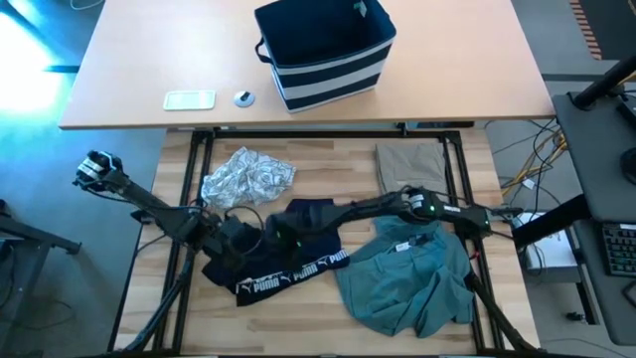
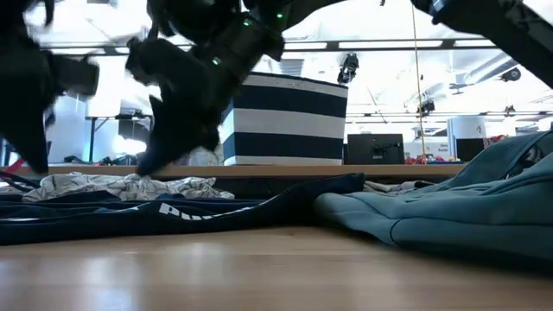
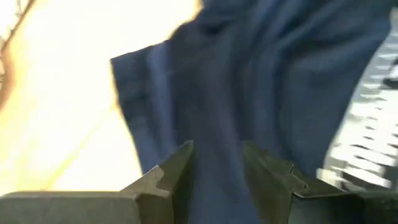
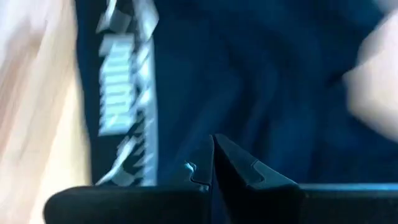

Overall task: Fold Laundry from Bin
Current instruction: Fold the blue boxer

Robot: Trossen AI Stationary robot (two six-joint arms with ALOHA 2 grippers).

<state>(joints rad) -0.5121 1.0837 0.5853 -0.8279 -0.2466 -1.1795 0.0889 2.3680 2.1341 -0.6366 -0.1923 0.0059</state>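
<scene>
Both arms meet over the navy garment (image 1: 283,261) spread on the wooden desk (image 1: 298,328). The left tool (image 3: 217,168) holds its fingers partly apart above a navy fold; the right tool (image 4: 213,163) is pinched together above the same cloth. A teal garment (image 1: 407,283) lies beside it, and the striped bin (image 1: 326,52) stands well apart.

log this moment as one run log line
left gripper: fingers above navy garment | right gripper: shut above navy garment | bin: far table
</scene>
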